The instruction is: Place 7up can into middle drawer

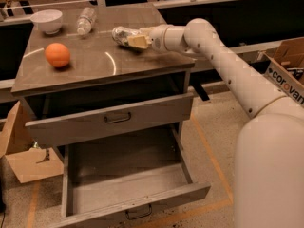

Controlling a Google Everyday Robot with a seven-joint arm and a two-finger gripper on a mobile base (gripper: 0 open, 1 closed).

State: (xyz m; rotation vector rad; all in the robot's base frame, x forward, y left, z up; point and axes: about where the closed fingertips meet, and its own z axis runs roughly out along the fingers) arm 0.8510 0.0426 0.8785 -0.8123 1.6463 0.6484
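Observation:
The 7up can (120,33), silvery and dented, lies on its side at the tips of my gripper (129,38) over the back middle of the cabinet top (95,68). The pale fingers (138,42) are closed around the can's right end. I cannot tell whether the can rests on the top or hangs just above it. The middle drawer (142,204) is pulled wide open below, and its inside holds nothing. My arm reaches in from the right.
An orange (58,54), a white bowl (46,20) and a clear water bottle (85,20) sit on the cabinet top. The upper drawer (111,120) is slightly ajar. Cardboard boxes stand at the right (285,68) and lower left (26,163).

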